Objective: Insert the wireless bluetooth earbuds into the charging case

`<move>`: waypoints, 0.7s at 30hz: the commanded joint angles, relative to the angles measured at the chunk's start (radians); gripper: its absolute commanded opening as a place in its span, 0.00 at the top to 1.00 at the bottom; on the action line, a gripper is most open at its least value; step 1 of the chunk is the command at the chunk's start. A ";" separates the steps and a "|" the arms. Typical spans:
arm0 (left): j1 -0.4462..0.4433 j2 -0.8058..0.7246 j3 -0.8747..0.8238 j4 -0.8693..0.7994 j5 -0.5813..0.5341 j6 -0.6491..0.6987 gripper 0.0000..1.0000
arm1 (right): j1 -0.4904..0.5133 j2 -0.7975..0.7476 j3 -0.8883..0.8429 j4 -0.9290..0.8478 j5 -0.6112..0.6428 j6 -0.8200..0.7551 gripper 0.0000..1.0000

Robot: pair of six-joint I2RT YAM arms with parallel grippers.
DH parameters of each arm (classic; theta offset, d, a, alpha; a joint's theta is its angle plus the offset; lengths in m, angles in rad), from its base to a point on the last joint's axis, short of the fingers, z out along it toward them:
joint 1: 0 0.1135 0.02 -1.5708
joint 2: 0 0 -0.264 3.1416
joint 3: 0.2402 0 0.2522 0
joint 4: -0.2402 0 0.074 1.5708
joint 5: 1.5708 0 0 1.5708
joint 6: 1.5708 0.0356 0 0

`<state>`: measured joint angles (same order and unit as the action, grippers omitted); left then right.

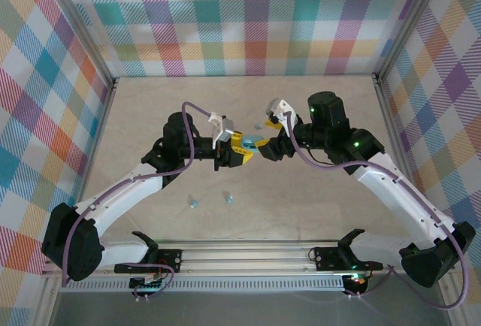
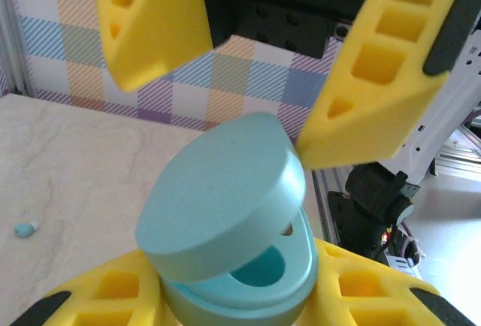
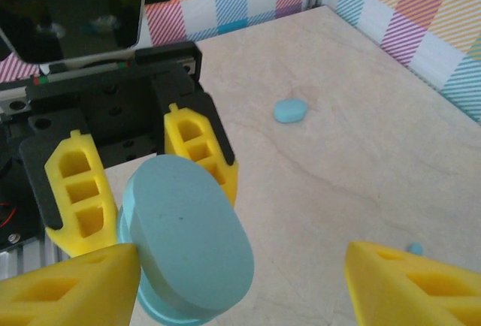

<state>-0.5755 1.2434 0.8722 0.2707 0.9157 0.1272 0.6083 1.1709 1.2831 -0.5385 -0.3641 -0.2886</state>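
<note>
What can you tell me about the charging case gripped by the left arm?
The charging case is a light-blue oval pebble of matte-looking plastic in two parts, a flat lid and a deeper base. The lid is ajar, tilted up on one side, showing a rounded well inside. The left pincer clamps the base from both sides. The right pincer stands open around the lid, one finger seemingly against its edge.
</note>
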 commanded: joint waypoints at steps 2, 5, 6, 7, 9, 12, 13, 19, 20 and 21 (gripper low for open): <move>-0.021 -0.017 0.005 0.024 0.052 0.022 0.88 | -0.003 0.030 0.030 0.019 0.075 0.033 0.29; -0.022 -0.020 -0.004 0.028 0.048 0.019 0.88 | -0.002 0.051 0.038 0.008 0.087 0.053 0.29; -0.021 -0.021 -0.008 0.031 0.047 0.018 0.88 | -0.002 0.058 0.041 0.004 0.092 0.060 0.29; -0.022 -0.022 -0.011 0.030 0.042 0.017 0.88 | -0.003 0.063 0.046 0.001 0.096 0.068 0.29; -0.021 -0.021 -0.016 0.030 0.030 0.015 0.88 | -0.003 0.074 0.057 -0.009 0.100 0.085 0.29; -0.021 -0.017 -0.024 0.026 -0.007 0.011 0.89 | -0.003 0.081 0.075 -0.021 0.092 0.113 0.28; -0.020 -0.015 -0.023 0.016 -0.024 0.011 0.90 | -0.002 0.081 0.081 -0.026 0.083 0.120 0.28; -0.005 0.004 -0.034 0.004 -0.108 -0.022 0.92 | -0.004 0.069 0.124 -0.063 0.021 0.164 0.28; -0.002 0.007 -0.038 0.010 -0.115 -0.026 0.92 | -0.004 0.070 0.133 -0.072 0.018 0.172 0.27; 0.002 0.008 -0.043 0.016 -0.122 -0.033 0.92 | -0.006 0.071 0.146 -0.086 0.015 0.181 0.27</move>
<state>-0.5861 1.2442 0.8520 0.2638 0.8326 0.1169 0.6083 1.2541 1.3819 -0.5854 -0.3080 -0.1493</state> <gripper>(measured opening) 0.347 0.732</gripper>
